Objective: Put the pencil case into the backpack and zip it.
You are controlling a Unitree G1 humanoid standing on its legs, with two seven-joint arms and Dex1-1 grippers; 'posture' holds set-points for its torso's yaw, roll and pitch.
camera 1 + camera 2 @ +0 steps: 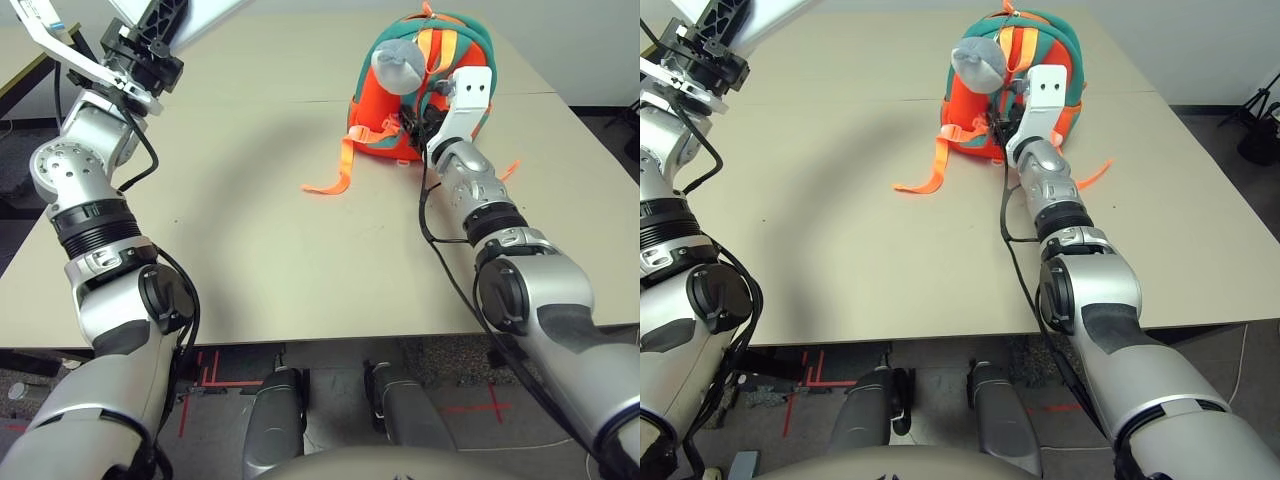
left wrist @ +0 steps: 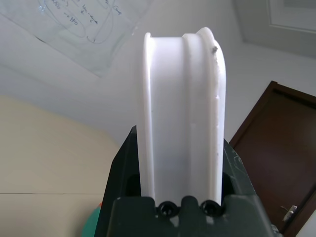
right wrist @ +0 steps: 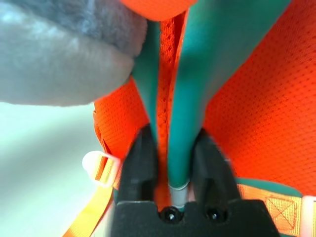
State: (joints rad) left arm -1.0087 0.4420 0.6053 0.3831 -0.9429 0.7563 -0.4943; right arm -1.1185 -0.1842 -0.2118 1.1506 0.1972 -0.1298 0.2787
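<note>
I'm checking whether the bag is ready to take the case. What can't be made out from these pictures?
- Backpack opening: head views, hidden behind the grey charm and right gripper; open or zipped unclear.
- What the teal strip pinched by the right gripper is: right wrist view, too close.
- Pencil case face and lettering: seen edge-on in the left gripper; cut off by the top edge in head views.

Head pair: high, looking forward and down over both forearms at the table (image 1: pixel 250 200); both eyes share the backpack (image 1: pixel 420 90) at the far side, offset sideways between them. Left wrist camera: tilted upward along its fingers, very near the pencil case (image 2: pixel 180 123), wall and door (image 2: pixel 276 163) behind. Right wrist camera: roughly level, pressed close against backpack fabric and plush charm (image 3: pixel 59 54).
</note>
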